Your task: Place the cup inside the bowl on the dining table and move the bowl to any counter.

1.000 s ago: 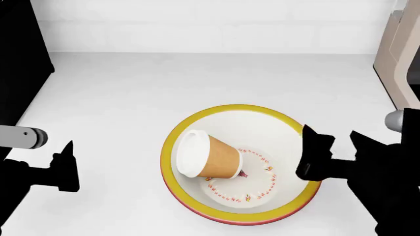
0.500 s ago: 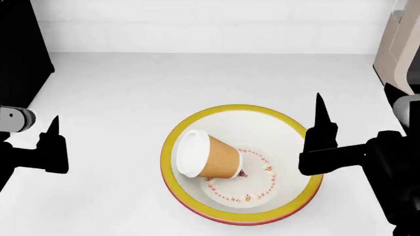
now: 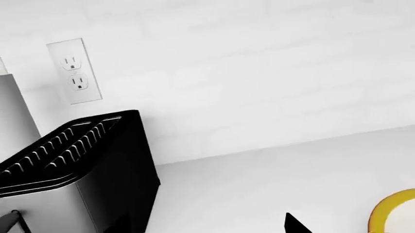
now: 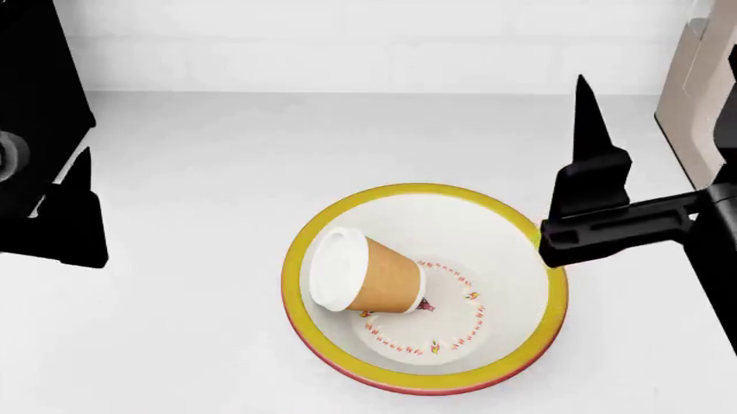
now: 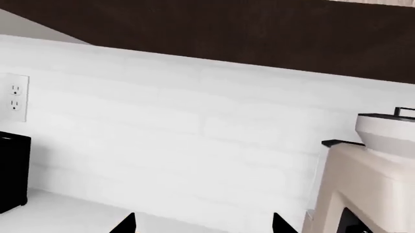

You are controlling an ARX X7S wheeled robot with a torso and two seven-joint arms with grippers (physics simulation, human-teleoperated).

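The cup [image 4: 366,281] lies tipped inside the bowl [image 4: 524,341] on the desk [image 4: 207,172]. The right gripper [image 5: 203,224], at 3 o'clock, gapes wide; the left gripper [image 4: 72,207], at 9 o'clock, can't be judged.

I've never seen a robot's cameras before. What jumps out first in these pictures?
A wide white bowl with a yellow rim sits on a white counter backed by a tiled wall. A tan paper cup lies tipped on its side inside it. Black grippers flank the bowl without touching it.

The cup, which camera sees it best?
The head view. There the whole cup shows, lying on its side in the bowl. The left wrist view catches only a bit of the bowl's yellow rim, no cup. The right wrist view shows neither.
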